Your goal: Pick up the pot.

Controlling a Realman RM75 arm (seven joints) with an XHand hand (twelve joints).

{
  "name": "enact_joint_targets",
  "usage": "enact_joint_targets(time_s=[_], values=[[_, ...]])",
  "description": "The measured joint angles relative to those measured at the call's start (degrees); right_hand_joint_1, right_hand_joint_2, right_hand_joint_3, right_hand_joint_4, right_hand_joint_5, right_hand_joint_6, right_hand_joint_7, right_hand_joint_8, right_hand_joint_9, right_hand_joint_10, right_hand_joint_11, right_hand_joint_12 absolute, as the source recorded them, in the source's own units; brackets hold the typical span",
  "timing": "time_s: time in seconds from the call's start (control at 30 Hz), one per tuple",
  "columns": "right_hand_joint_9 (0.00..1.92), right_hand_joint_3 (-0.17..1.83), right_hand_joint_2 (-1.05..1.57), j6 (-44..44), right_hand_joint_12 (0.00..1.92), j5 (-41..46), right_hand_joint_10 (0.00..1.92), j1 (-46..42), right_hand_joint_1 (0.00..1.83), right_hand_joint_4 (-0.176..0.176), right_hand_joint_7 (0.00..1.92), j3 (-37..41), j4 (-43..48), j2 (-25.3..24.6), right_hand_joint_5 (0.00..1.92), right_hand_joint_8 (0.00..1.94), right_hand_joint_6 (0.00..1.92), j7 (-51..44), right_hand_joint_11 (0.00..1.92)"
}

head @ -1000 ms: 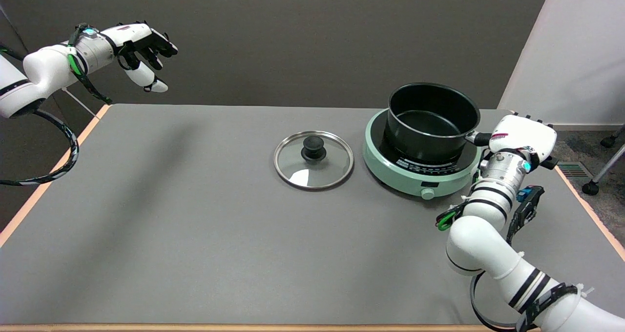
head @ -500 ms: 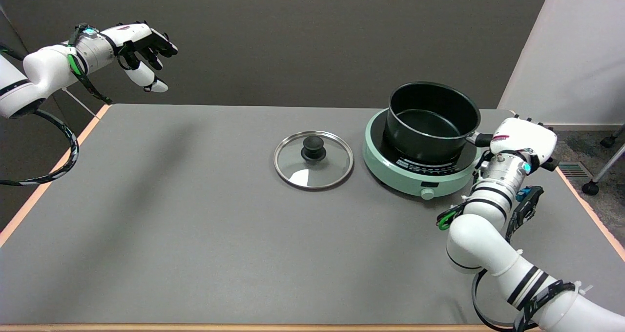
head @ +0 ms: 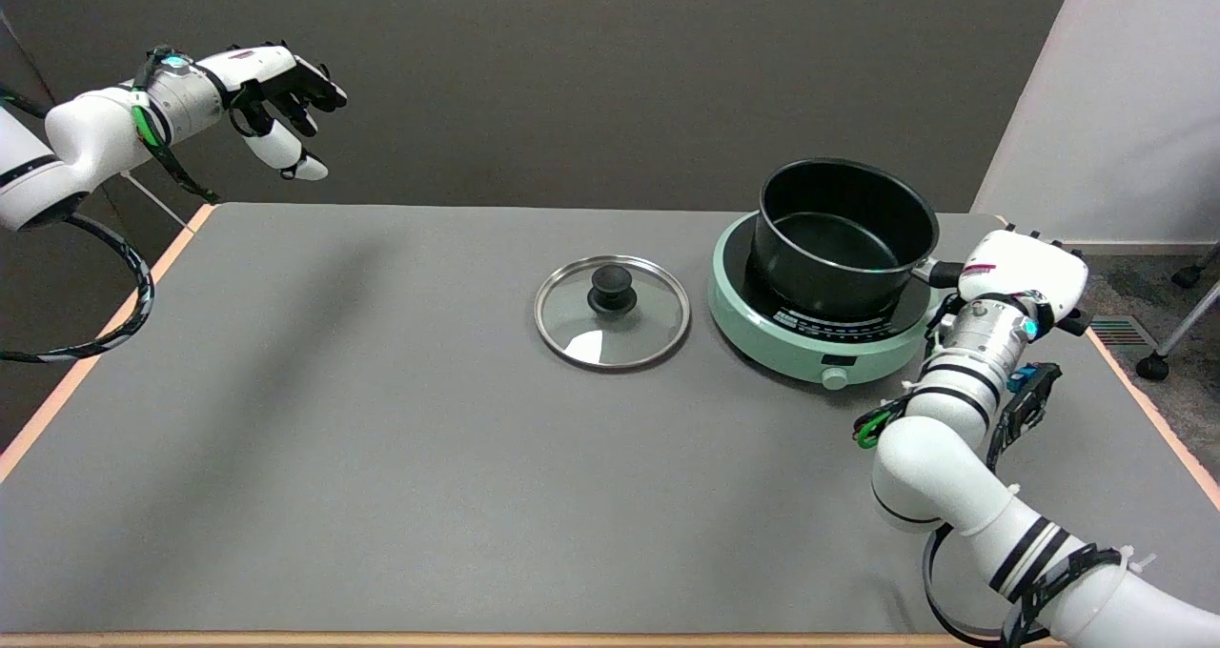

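Observation:
A black pot [head: 843, 238] stands on a mint-green induction cooker [head: 810, 338] at the table's right side. Its short black handle [head: 939, 271] points right and runs into my right hand [head: 1022, 265]. The hand is wrapped over the handle with its white back facing up, and its fingers are hidden underneath. The pot is open and looks empty. Its glass lid [head: 612, 311], with a black knob, lies flat on the table to the left of the cooker.
The idle left hand [head: 276, 86] hangs in the air at the upper left. The grey table [head: 381, 438] has an orange edge. A white wall panel and chair casters [head: 1153, 367] lie beyond the right edge.
The pot has crept up and a little right by a few pixels, with my right hand still on its handle. The right forearm has shifted slightly. The lid and cooker have not moved.

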Motion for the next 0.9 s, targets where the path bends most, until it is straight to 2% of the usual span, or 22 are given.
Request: enact_joint_targets(time_s=[0.07, 0.13, 0.17, 0.23, 0.27, 0.33, 0.43, 0.63, 0.73, 0.9], values=[[1.31, 1.47, 0.66, 0.0, 1.31, 0.0, 1.31, 0.09, 1.17, -0.068, 1.31, -0.01, -0.01, 0.05, 1.31, 1.31, 1.31, 0.13, 1.31], [1.38, 1.61, 0.55, -0.01, 1.38, -0.01, 1.38, 0.15, 1.17, -0.094, 1.38, -0.05, -0.01, 0.12, 1.38, 1.38, 1.38, 0.26, 1.38], [1.47, 1.49, 0.46, -0.01, 1.47, -0.01, 1.47, 0.17, 1.15, -0.114, 1.47, -0.06, -0.01, 0.16, 1.47, 1.47, 1.47, 0.3, 1.47], [1.54, 1.27, 0.46, -0.01, 1.54, -0.03, 1.54, 0.23, 1.12, -0.117, 1.54, -0.1, -0.01, 0.21, 1.54, 1.54, 1.54, 0.39, 1.54], [1.6, 1.1, 0.49, -0.01, 1.6, -0.04, 1.6, 0.27, 1.1, -0.111, 1.6, -0.12, -0.01, 0.23, 1.6, 1.6, 1.6, 0.44, 1.6], [1.66, 0.99, 0.53, -0.01, 1.66, -0.04, 1.66, 0.31, 1.1, -0.099, 1.66, -0.15, 0.02, 0.27, 1.66, 1.66, 1.66, 0.51, 1.66], [1.83, 0.85, 0.58, -0.02, 1.83, -0.04, 1.83, 0.36, 1.11, -0.054, 1.83, -0.17, 0.14, 0.35, 1.83, 1.83, 1.83, 0.56, 1.83], [1.84, 0.87, 0.48, -0.06, 1.84, 0.03, 1.84, 0.44, 1.15, -0.054, 1.84, -0.22, 0.36, 0.4, 1.84, 1.84, 1.84, 0.51, 1.84], [1.82, 1.09, 0.54, -0.06, 1.82, 0.1, 1.82, 0.5, 1.19, -0.063, 1.82, -0.22, 0.47, 0.43, 1.82, 1.82, 1.82, 0.48, 1.82], [1.81, 1.2, 0.79, -0.06, 1.81, 0.19, 1.81, 0.68, 1.16, -0.068, 1.81, -0.22, 0.47, 0.48, 1.81, 1.81, 1.81, 0.46, 1.81]])
